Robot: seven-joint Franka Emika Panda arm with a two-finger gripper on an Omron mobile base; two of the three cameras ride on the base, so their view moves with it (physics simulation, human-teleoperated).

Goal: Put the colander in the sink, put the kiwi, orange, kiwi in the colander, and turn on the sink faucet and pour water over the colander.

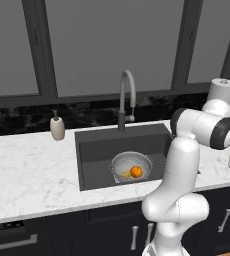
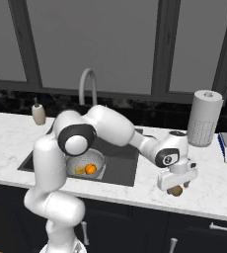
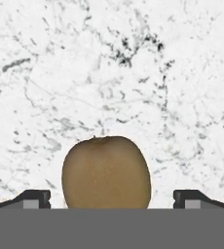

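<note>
With the colander (image 1: 131,167) already sitting in the sink (image 1: 94,150) and the orange (image 1: 136,172) inside it beside a yellowish piece I cannot identify, the step in hand looks like collecting a kiwi (image 3: 106,172) from the white marble counter (image 2: 214,190) to the right of the basin. The gripper (image 2: 176,189) hangs low over the counter, well apart from the sink, with its fingers spread wide on either side of the fruit — nothing is clamped yet. In the hand view the kiwi lies centred between the two dark tips, with clear gaps on both sides.

Next move, as I judge it: settle a touch lower if needed, close on the kiwi's flanks, lift, then swing left to the colander.

Kiwi — dull brown, egg-shaped, smooth-looking, a small nub at one end; resting on the stone, likely to roll if nudged off centre. The sink faucet (image 1: 126,95) stands behind the basin, no water visible.
</note>
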